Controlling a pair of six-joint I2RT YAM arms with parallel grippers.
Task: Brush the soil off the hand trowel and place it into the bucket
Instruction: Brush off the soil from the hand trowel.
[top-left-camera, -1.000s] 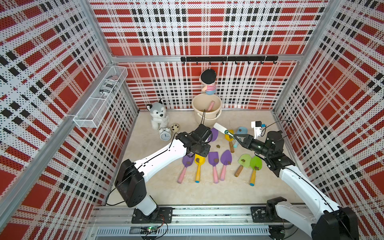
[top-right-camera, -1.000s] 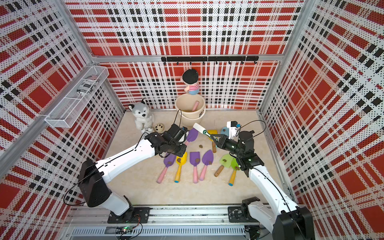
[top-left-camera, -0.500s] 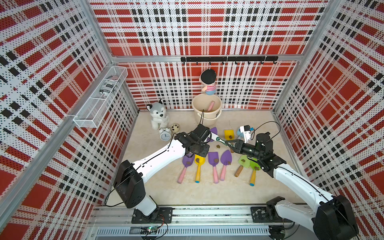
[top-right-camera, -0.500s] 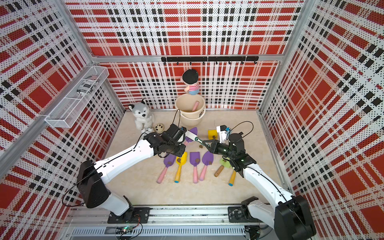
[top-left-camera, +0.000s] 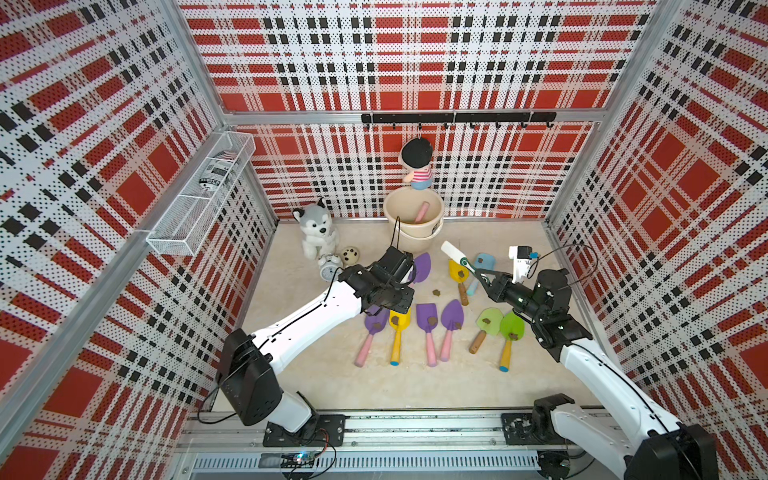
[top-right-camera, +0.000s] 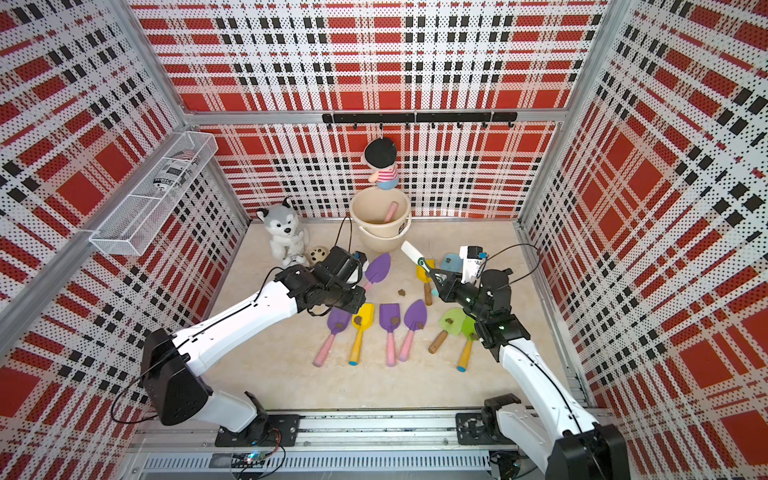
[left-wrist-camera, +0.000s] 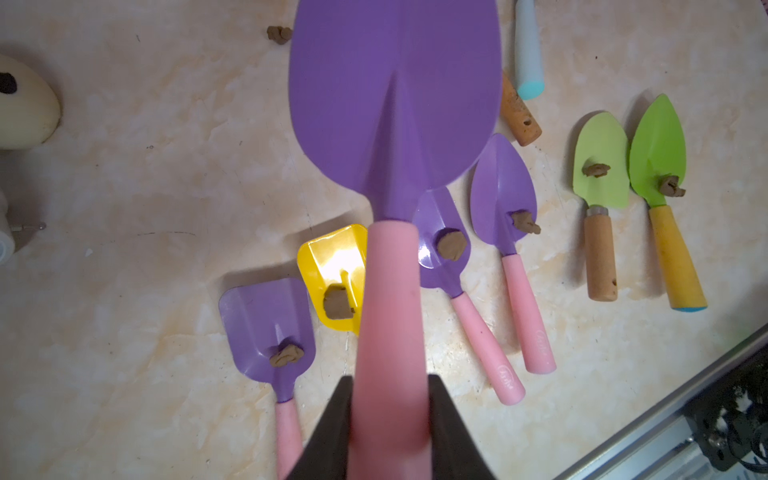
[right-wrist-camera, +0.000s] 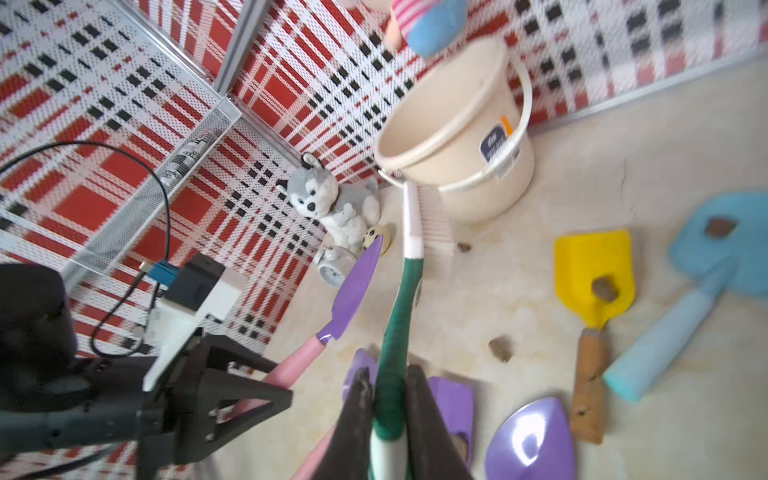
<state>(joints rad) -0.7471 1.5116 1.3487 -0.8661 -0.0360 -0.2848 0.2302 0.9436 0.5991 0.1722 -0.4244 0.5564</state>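
Both top views: left arm (top-left-camera: 307, 320) stretches over the tabletop (top-left-camera: 332, 382), left gripper (top-left-camera: 409, 276) clamped on 1 raised purple trowel (top-left-camera: 422, 267); right arm (top-left-camera: 602, 374) angles inward, right gripper (top-left-camera: 481, 277) clamped on 1 brush (top-left-camera: 451, 251). 8 other trowels (top-left-camera: 427, 316) lie flat. The bucket (top-left-camera: 391, 210) stands at the back edge. Left wrist: 6 carry 1 soil lump (left-wrist-camera: 452, 245) each. Right wrist: 2 loose lumps (right-wrist-camera: 500, 348) on the tabletop.

Top views high, looking down — wrist cameras close, sharing trowels (left-wrist-camera: 500, 187).
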